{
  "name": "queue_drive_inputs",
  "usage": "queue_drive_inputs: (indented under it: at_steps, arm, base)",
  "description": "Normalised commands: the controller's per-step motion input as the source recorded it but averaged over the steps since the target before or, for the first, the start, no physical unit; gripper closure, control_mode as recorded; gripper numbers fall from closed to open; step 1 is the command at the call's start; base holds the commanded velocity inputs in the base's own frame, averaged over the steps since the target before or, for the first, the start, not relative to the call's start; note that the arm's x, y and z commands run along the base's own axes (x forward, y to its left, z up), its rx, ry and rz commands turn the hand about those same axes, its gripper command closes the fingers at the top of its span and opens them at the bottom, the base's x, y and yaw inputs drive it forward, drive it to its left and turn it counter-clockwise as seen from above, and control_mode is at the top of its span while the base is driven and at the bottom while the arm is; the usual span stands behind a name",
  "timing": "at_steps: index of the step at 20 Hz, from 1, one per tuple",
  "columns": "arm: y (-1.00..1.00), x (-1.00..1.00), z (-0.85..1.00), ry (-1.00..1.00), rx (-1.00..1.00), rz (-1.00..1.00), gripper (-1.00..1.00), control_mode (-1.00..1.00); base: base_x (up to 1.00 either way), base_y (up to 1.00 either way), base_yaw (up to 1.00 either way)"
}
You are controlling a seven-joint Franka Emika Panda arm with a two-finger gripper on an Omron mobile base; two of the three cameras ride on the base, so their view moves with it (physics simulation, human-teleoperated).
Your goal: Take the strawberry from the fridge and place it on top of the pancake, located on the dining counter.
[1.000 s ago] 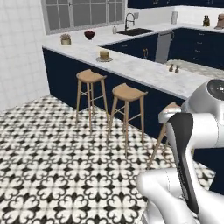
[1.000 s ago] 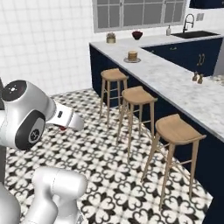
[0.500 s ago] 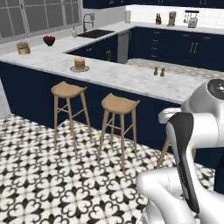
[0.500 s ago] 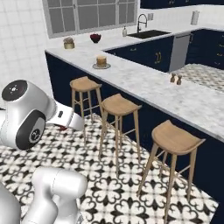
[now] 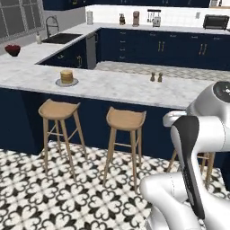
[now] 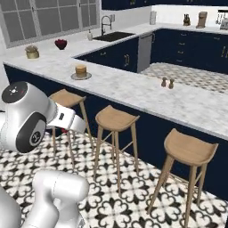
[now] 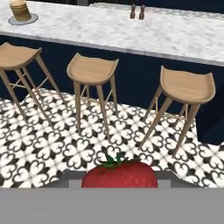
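The strawberry (image 7: pixel 119 174), red with a green leafy top, sits between the jaws of my gripper (image 6: pixel 67 130), which is shut on it, low and close to my body above the tiled floor. The pancake (image 5: pixel 67 77) (image 6: pixel 80 71) (image 7: pixel 19 11) is a short tan stack on a round grey plate, standing on the dining counter (image 5: pixel 117 86) (image 6: pixel 133 91) (image 7: pixel 131 35), a white-grey marbled top on a navy base. It lies well ahead of the gripper and to its left, beyond the stools. The fridge is out of view.
Wooden stools (image 5: pixel 126 120) (image 6: pixel 115 119) (image 7: pixel 90 70) line the counter's near side. Salt and pepper shakers (image 5: pixel 156 77) (image 6: pixel 167 83) (image 7: pixel 137 12) stand further right on the counter. A red bowl (image 6: pixel 61 43) and the sink (image 5: pixel 60 38) are at the back left. Patterned floor (image 7: pixel 48 144) lies between me and the stools.
The whole picture has shifted: the base has moved, so the counter and stools now sit closer and more square-on. The gripper stays shut on the strawberry.
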Motion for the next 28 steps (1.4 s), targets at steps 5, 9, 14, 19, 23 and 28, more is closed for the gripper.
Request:
queue_drive_inputs:
  at_steps: [5,9,14,19,23,28]
  arm:
    - [0.0,0.0,0.0,0.0,0.0,0.0,1.0,1.0]
    - [0.0,0.0,0.0,0.0,0.0,0.0,1.0,1.0]
    - [0.0,0.0,0.0,0.0,0.0,0.0,1.0,1.0]
    - [0.0,0.0,0.0,0.0,0.0,0.0,1.0,1.0]
    - [0.0,0.0,0.0,0.0,0.0,0.0,1.0,1.0]
    - [0.0,0.0,0.0,0.0,0.0,0.0,1.0,1.0]
  base:
    - [0.99,1.0,-0.45]
    - [0.98,1.0,-0.48]
    - [0.99,1.0,-0.48]
    - [0.94,1.0,-0.47]
    - [0.89,1.0,-0.39]
    - [0.1,1.0,-0.08]
